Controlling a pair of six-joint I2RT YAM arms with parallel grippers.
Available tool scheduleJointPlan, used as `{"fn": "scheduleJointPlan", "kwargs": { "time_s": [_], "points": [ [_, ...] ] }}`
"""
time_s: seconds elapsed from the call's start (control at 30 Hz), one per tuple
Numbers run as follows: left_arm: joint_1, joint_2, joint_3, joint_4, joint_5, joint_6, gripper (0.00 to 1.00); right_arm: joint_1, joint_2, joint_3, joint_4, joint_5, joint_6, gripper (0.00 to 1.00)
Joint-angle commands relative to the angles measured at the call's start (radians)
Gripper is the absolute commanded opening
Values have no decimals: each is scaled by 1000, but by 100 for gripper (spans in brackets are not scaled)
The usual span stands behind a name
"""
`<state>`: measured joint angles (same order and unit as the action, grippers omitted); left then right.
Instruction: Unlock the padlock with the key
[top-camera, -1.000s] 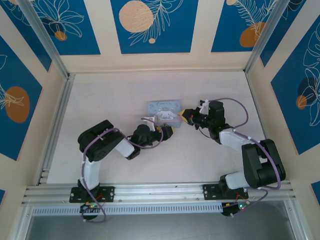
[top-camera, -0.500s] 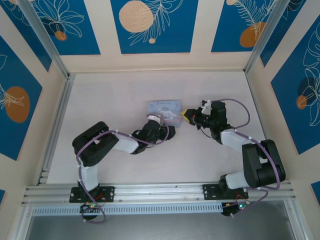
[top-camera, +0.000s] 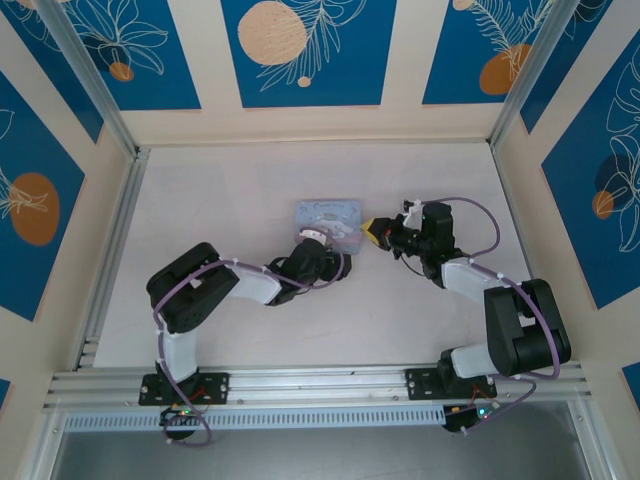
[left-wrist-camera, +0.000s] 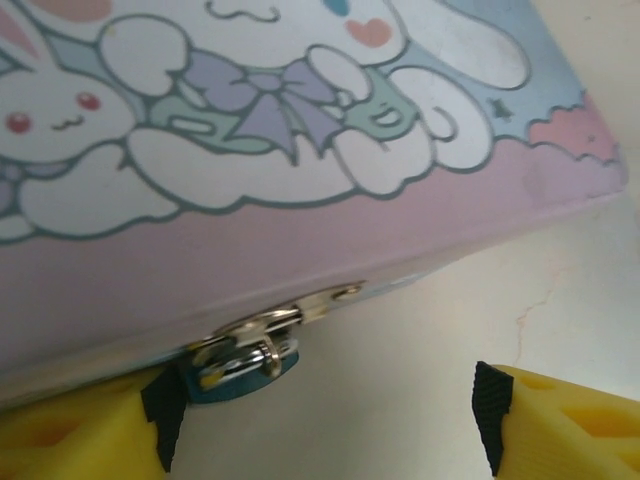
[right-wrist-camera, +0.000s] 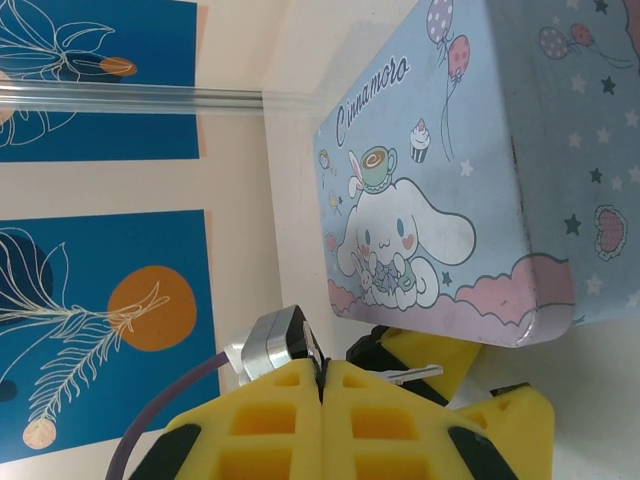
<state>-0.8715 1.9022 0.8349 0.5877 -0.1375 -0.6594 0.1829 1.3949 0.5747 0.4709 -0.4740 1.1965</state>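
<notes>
padlock (left-wrist-camera: 240, 365) tiny, light, likely swings on tin hasp (left-wrist-camera: 320, 297); pinch body sides. left gripper (left-wrist-camera: 320, 425) spread astride it; right gripper (right-wrist-camera: 322, 400) clenched on key (right-wrist-camera: 408, 376).

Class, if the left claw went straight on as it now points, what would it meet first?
Probably the padlock on the cartoon tin, just ahead of the left claw; the tin's front is close behind, though depth is unclear.
</notes>
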Motion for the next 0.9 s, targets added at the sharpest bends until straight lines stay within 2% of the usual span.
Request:
{"fn": "scheduleJointPlan", "kwargs": {
  "time_s": [0.0, 0.13, 0.47, 0.63, 0.87],
  "points": [
    [0, -1, -31, 168, 72, -48, 76, -7, -20, 0, 8, -24, 6, 0],
    [5, -9, -56, 283, 100, -134, 74, -10, -20, -3, 12, -25, 7, 0],
    [6, 64, -51, 325, 95, -250, 72, -21, -22, -17, 35, -35, 17, 0],
    [5, 37, -59, 229, 57, -203, 73, -32, -32, -24, 37, -44, 18, 0],
    [5, -43, -4, -39, -8, -29, 77, -58, -11, 12, 1, -39, -8, 0]
  ]
}}
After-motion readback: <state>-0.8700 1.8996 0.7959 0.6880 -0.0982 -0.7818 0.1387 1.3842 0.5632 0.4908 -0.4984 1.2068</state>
